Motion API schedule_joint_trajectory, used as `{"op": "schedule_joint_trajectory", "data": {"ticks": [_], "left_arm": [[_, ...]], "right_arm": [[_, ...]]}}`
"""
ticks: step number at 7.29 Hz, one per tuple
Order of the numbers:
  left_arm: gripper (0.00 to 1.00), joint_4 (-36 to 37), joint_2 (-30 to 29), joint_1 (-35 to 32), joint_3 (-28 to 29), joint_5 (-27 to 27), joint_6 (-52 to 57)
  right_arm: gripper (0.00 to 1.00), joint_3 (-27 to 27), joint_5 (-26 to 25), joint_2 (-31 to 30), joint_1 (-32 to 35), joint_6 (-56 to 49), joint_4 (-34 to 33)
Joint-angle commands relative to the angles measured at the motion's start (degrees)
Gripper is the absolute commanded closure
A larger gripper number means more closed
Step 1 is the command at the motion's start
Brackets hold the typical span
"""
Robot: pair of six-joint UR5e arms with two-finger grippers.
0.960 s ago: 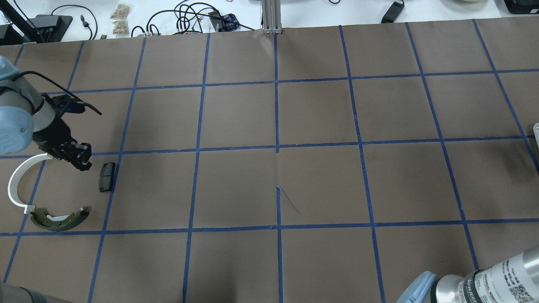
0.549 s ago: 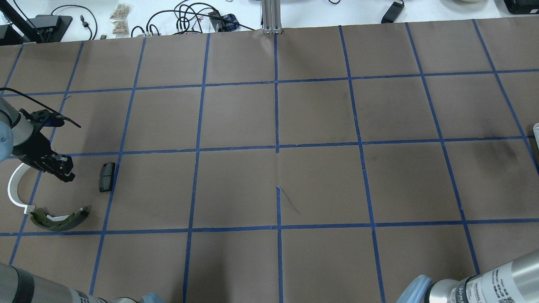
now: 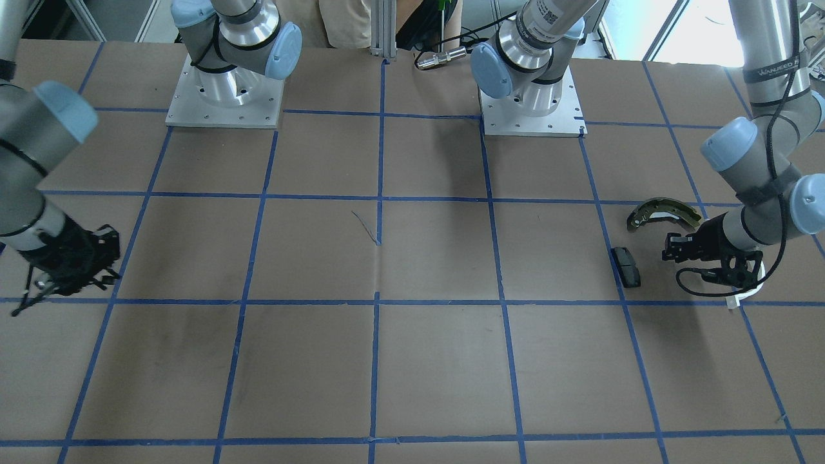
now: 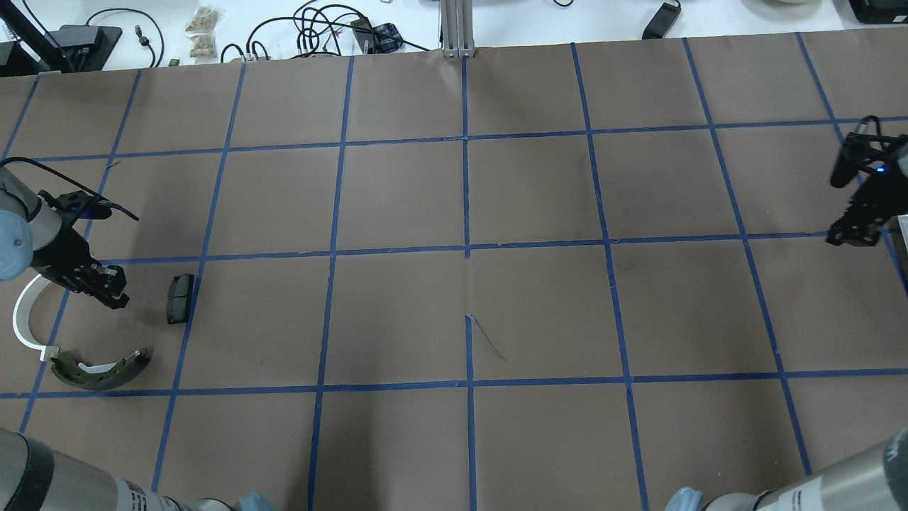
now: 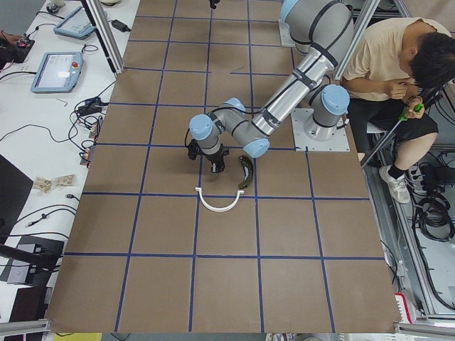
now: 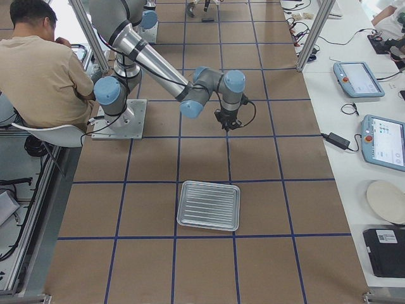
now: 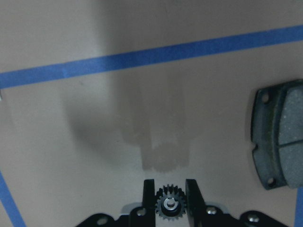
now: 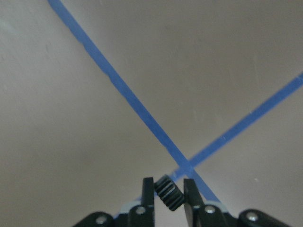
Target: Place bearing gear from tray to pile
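Observation:
My left gripper point(image 4: 112, 289) is shut on a small black bearing gear point(image 7: 170, 208) and hangs low over the pile. It is between the white plastic arc point(image 4: 25, 319) and the black pad point(image 4: 179, 289), with the olive brake shoe point(image 4: 99, 369) nearer the robot. My right gripper point(image 4: 848, 235) is shut on a second black gear point(image 8: 169, 193) above a crossing of blue tape lines at the table's right edge. The silvery tray point(image 6: 209, 204) lies on the table's right end and looks empty in the exterior right view.
The table point(image 4: 468, 213) is covered in brown paper with a blue tape grid. Cables and small items point(image 4: 333, 32) lie along the far white edge. A seated person point(image 5: 398, 64) is behind the robot's bases.
My left gripper moved left and a little toward the robot, then nearly stopped over the pile. My right gripper came into view at the right edge.

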Motion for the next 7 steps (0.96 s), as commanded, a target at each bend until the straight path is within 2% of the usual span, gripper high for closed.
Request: {"op": "schedule_joint_trajectory", "data": {"ticks": [1, 3, 5, 7], "left_arm": [[0.00, 0.05, 0.04, -0.04, -0.23, 0.00, -0.25], [0.00, -0.82, 1.26, -1.09, 0.30, 0.00, -0.25], [0.00, -1.87, 3.89, -3.19, 0.74, -0.26, -0.51], [0.00, -8.17, 7.49, -8.02, 3.01, 0.00, -6.09]], "right_arm": [[1.00, 0.26, -0.08, -1.31, 18.78, 26.52, -0.66], [1.00, -0.09, -0.09, -0.79, 33.20, 54.55, -0.57], [1.00, -3.67, -0.17, 1.48, 44.48, 72.70, -1.72], [1.00, -8.16, -0.17, 7.62, 50.91, 85.56, -1.62]]}}
